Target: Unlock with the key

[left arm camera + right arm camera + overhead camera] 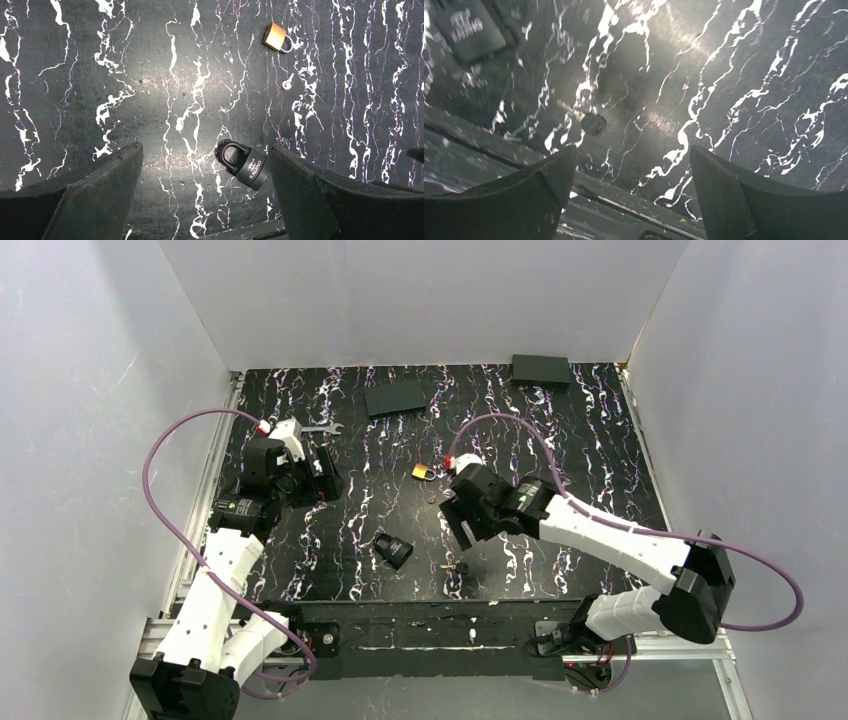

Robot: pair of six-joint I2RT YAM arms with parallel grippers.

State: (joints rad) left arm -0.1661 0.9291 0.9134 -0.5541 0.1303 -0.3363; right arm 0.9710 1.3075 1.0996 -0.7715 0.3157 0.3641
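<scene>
The key (593, 123), black-headed with a thin blade, lies on the dark marbled table near its front edge (458, 567). My right gripper (631, 152) hovers over it, open and empty, with the key just beyond its left fingertip. A black padlock (245, 164) lies on its side, also visible in the top view (393, 550) and at the right wrist view's top left corner (469, 25). My left gripper (205, 150) is open and empty, raised at the table's left (328, 478); in its view the padlock sits close to the right finger.
A brass padlock (423, 472) lies mid-table with a small silvery key (287, 82) near it. A silver wrench (318, 428) lies behind the left gripper. Two flat black boxes (396, 397) (540, 371) sit at the back. The table's front rail (634, 200) runs under the right gripper.
</scene>
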